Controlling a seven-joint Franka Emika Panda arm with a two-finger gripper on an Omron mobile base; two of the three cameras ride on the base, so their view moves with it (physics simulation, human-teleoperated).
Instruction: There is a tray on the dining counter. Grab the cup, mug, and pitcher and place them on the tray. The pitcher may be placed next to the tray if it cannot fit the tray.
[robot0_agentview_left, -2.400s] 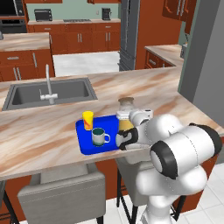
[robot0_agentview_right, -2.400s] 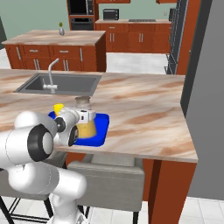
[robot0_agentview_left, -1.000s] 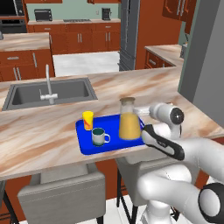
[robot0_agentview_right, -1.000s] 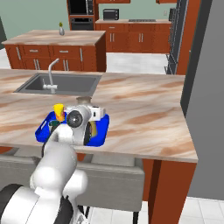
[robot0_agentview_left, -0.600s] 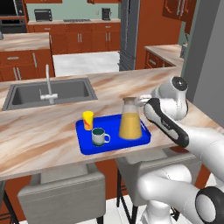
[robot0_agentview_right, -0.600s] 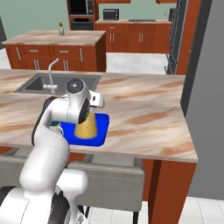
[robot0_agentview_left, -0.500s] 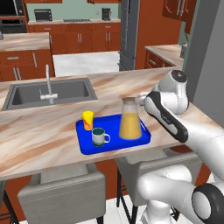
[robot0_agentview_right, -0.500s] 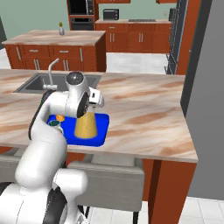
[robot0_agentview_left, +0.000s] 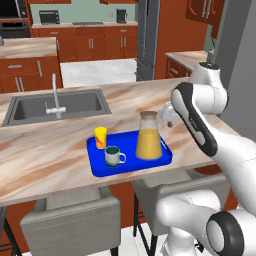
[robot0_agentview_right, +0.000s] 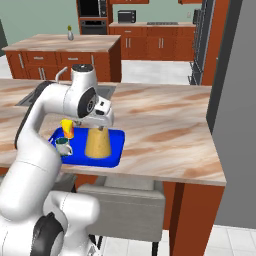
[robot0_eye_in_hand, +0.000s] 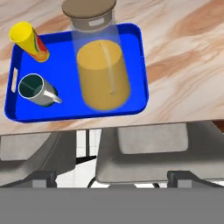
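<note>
At centre frame of the left base view, the blue tray (robot0_agentview_left: 95, 167) on the marbled bench (robot0_agentview_left: 40, 160) carries the yellow cup (robot0_agentview_left: 100, 137), the teal-banded mug (robot0_agentview_left: 113, 156) and the glass pitcher (robot0_agentview_left: 148, 136), all upright. The tool (robot0_agentview_left: 169, 116) hangs to the pitcher's right, spread and empty. Placement looks complete; the next move calls for retreat without nudging the pitcher.

A glossy white arm of rounded, swollen segments (robot0_agentview_left: 200, 125), dark rings at every joint, a black disc capping each elbow, ending in a small white two-finger claw (robot0_agentview_right: 103, 117).
</note>
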